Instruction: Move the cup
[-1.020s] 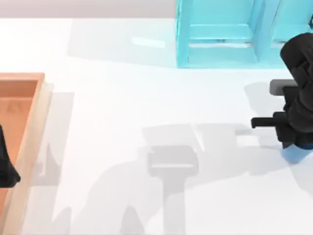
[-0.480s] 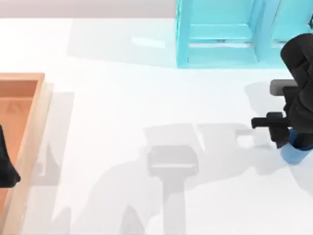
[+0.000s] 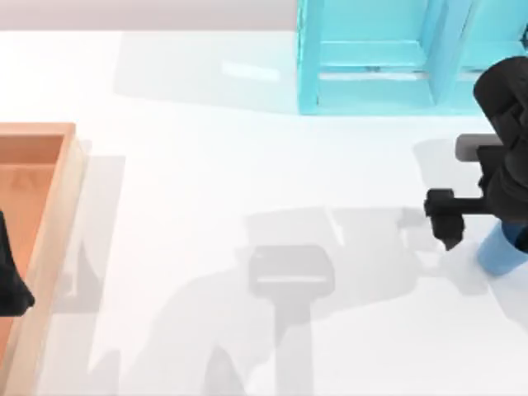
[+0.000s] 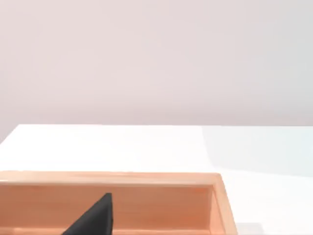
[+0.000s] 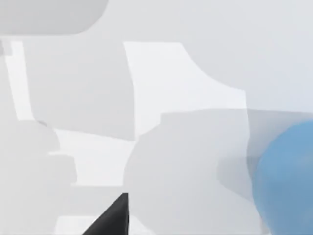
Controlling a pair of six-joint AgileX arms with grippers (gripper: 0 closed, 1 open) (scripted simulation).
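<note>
Jaw state on your right gripper (image 3: 450, 223) can't be told; it hovers just left of the cup (image 3: 500, 250), at the table's (image 3: 247, 165) right edge. Your left arm (image 3: 10, 280) sits parked over the wooden tray (image 3: 49, 214), far left.

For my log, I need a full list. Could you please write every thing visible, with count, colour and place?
cup: one, blue, near the table's right edge, partly under the right arm.
cabinet: one, turquoise, far side of the table, right of centre.
tray: one, wooden orange-brown, at the table's left edge.
table: one, white.
right claw: one, black, beside the cup on its left.
left claw: one, black, over the tray at the left edge.
</note>
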